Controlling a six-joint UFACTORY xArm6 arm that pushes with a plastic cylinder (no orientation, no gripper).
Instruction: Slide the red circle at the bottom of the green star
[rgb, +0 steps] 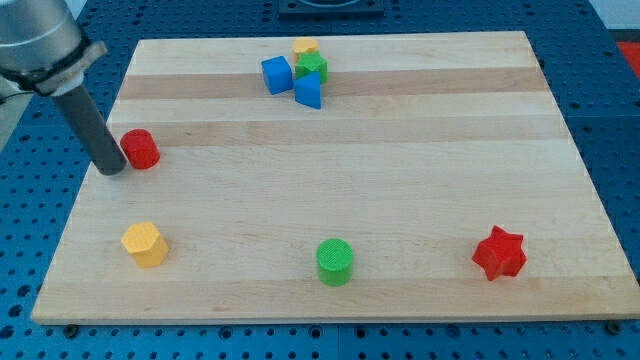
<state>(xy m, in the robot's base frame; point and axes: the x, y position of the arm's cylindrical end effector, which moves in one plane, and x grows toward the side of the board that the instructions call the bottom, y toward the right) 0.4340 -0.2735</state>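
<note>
Wood board (400, 190) sits on a blue table w/ holes (30, 260). On the board, far side, mid-left: blue cube (276, 74), blue block (309, 91), green star (313, 67) & yellow block (305, 47), all bunched up. Left side: red circle (140, 149), w/ my tip (110, 169) touching the board just left of it. Near side: yellow hexagon (145, 244) at left, green circle (334, 261) in the middle, red star (498, 253) at right.

Blocks on desk (420, 180), 8 total: 2 red (circle (140, 149), star (499, 252)), 2 green (star (313, 67), circle (334, 261)), 2 blue ( (276, 74), (308, 90)), 2 yellow ( (305, 47), (145, 244)).
</note>
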